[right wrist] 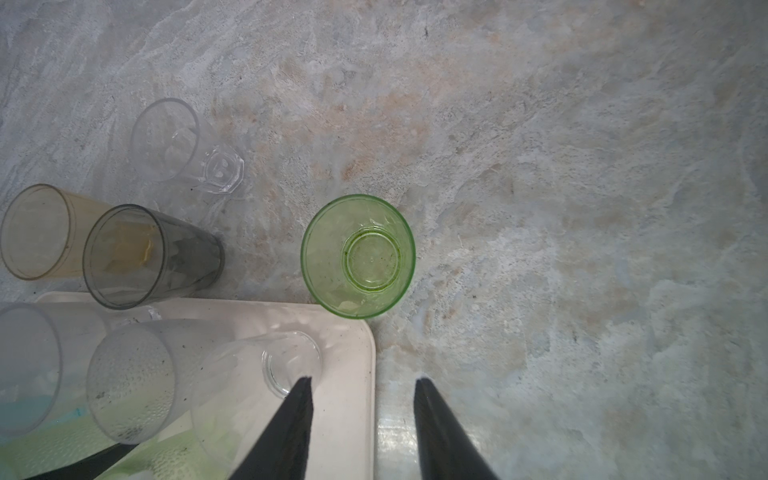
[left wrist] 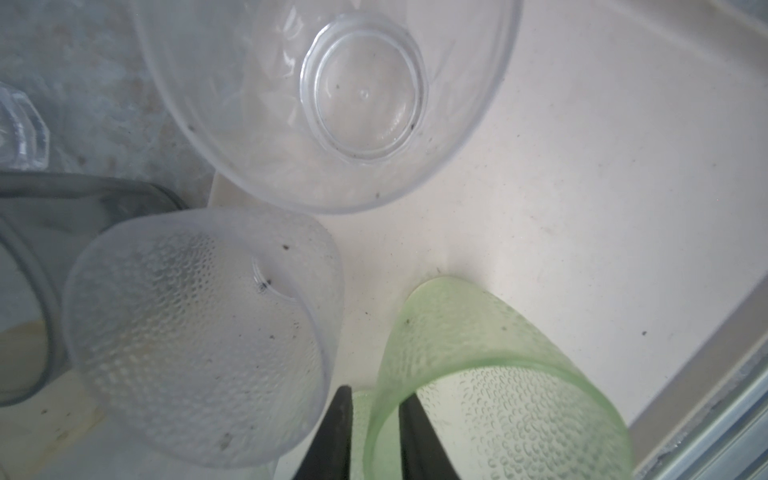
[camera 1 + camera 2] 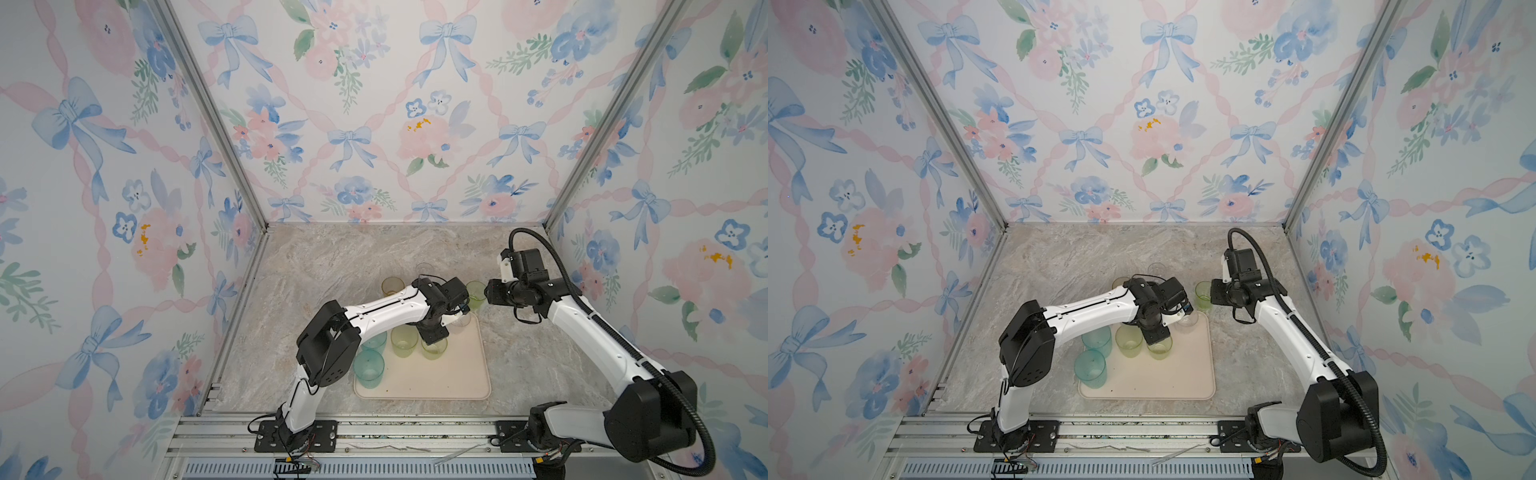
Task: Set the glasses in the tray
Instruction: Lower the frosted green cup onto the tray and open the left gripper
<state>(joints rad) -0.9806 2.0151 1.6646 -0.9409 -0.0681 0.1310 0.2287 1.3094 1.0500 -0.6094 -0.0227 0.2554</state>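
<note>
Left arm: rises from front-rail base, elbow sharply bent, white forearm reaching back toward centre, wrist turned downward. Left gripper: dark tapered fingers, jaws narrowly parted. Right arm: base at front right, forearm slanting inward and back, wrist bent toward centre. Right gripper: dark tapered fingers, jaws clearly wider apart.

**Soft light, wide-angle bend**

Both top views are softly, evenly lit; faint shadows lie on the marbled grey-beige tabletop. The aluminium frame posts splay outward toward the upper corners. In the left wrist view the dimpled pale green plastic tumbler is blurred close to the lens. The right wrist view is dimmer at its corners.
</note>
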